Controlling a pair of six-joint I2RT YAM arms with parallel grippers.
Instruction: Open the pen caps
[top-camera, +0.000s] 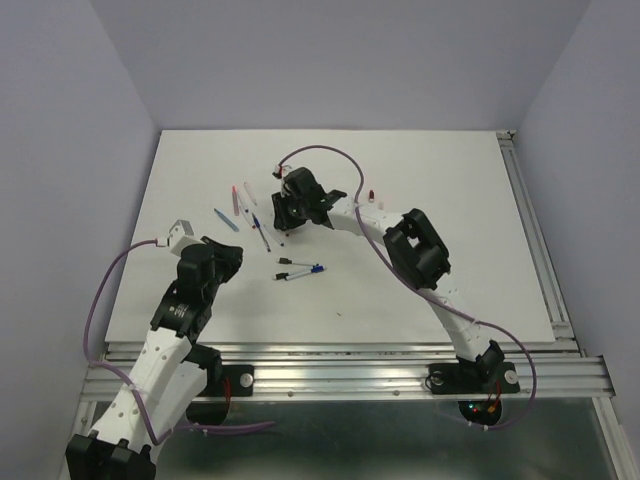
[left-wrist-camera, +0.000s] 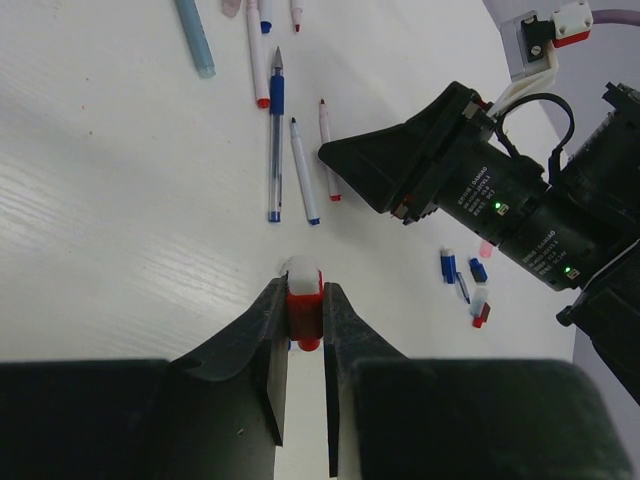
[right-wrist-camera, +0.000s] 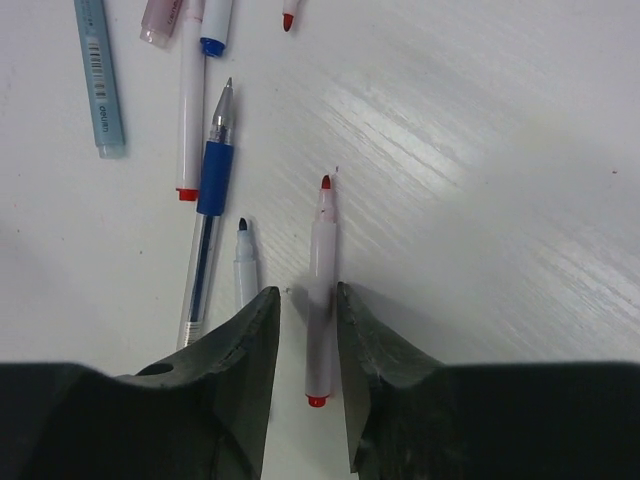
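Note:
My left gripper (left-wrist-camera: 303, 295) is shut on a short red pen cap (left-wrist-camera: 304, 312) with a white end, held above the table; in the top view this gripper (top-camera: 226, 256) is at the left. My right gripper (right-wrist-camera: 305, 292) is open over a slim white pen (right-wrist-camera: 322, 250) with a bare red tip, which lies on the table between the jaws, close to the right finger. In the top view this gripper (top-camera: 285, 212) hangs over the pen cluster. Loose small caps, blue (left-wrist-camera: 448, 265) and red-and-white (left-wrist-camera: 482, 310), lie beside the right arm.
More pens lie ahead of the right gripper: a blue-grip gel pen (right-wrist-camera: 207, 220), a black-tipped white pen (right-wrist-camera: 245, 262), a pale blue pen (right-wrist-camera: 98, 75) and a white pen with a red end (right-wrist-camera: 190, 100). Three pens (top-camera: 300, 270) lie mid-table. A small red cap (top-camera: 370, 193) sits farther back.

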